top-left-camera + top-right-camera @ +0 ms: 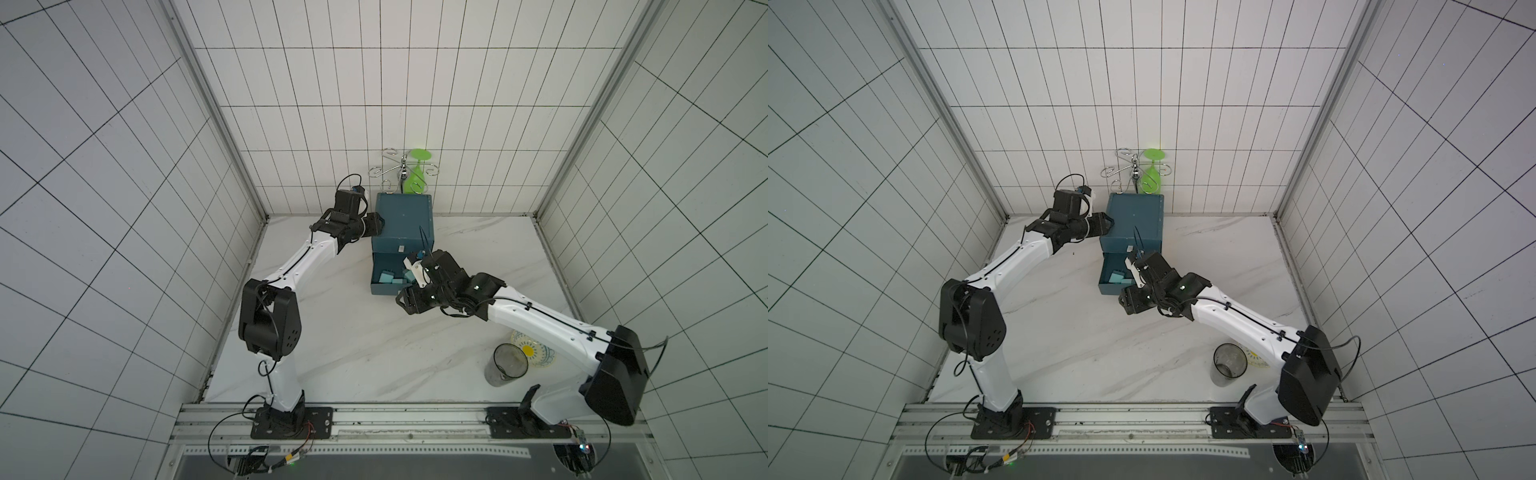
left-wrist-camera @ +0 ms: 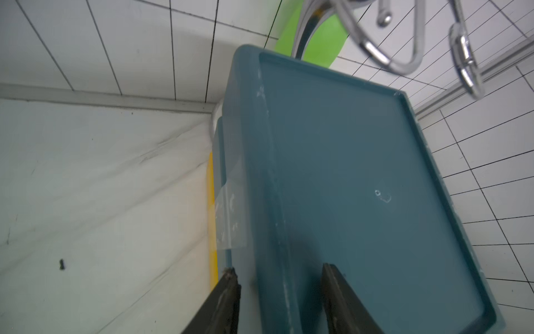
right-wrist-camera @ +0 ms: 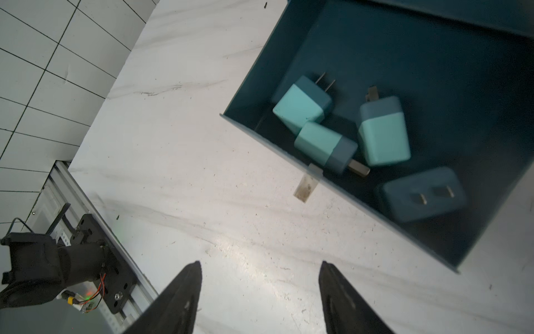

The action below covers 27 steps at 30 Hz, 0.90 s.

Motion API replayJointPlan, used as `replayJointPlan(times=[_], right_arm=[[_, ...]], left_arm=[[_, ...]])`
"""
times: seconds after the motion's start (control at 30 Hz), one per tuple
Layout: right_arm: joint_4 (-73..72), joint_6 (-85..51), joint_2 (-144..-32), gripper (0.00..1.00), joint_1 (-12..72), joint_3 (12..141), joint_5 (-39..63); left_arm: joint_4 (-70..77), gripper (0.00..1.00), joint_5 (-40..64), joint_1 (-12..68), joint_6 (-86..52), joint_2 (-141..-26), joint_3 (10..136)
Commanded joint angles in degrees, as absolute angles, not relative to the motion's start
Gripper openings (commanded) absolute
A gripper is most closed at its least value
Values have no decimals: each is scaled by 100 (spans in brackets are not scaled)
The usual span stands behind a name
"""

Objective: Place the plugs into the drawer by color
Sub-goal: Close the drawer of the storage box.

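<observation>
The drawer cabinet (image 1: 403, 224) (image 1: 1133, 220) stands at the back wall, a dark teal box. One teal drawer (image 1: 384, 286) (image 3: 260, 72) is pulled out toward the front. Several light teal plugs (image 3: 300, 107) (image 1: 388, 276) lie loose inside it, one with its prongs (image 3: 433, 193) facing up. My left gripper (image 2: 278, 269) (image 1: 376, 226) is open and straddles the cabinet's upper left edge, one finger beside the side wall, the other over the top. My right gripper (image 3: 260, 263) (image 1: 401, 301) hangs open and empty over the table just in front of the open drawer.
A yellow bottom drawer edge (image 2: 212, 202) shows under the cabinet. Behind the cabinet stands a wire rack (image 1: 388, 168) with a green glass (image 1: 417, 174). A grey cup (image 1: 507, 363) and a patterned plate (image 1: 540, 355) sit at the front right near the right arm.
</observation>
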<state>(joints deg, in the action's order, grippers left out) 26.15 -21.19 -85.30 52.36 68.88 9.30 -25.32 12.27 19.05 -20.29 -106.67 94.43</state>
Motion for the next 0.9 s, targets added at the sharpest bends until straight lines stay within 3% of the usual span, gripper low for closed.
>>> replayJointPlan(times=[0.0,0.67,0.87], right_arm=[[2382,-1801,-9048,68,5092,6929,1083],[1767,-1063,-10363,70,4953,8197,-1608],[1380,-119,-11055,75,5042,8648,-2400]], left_arm=[[-2690,48,1007,1905,-1777,-10744,9327],[-2591,37,1736,1896,-1904,-10761,8726],[-2588,37,1746,1898,-1898,-10635,8597]])
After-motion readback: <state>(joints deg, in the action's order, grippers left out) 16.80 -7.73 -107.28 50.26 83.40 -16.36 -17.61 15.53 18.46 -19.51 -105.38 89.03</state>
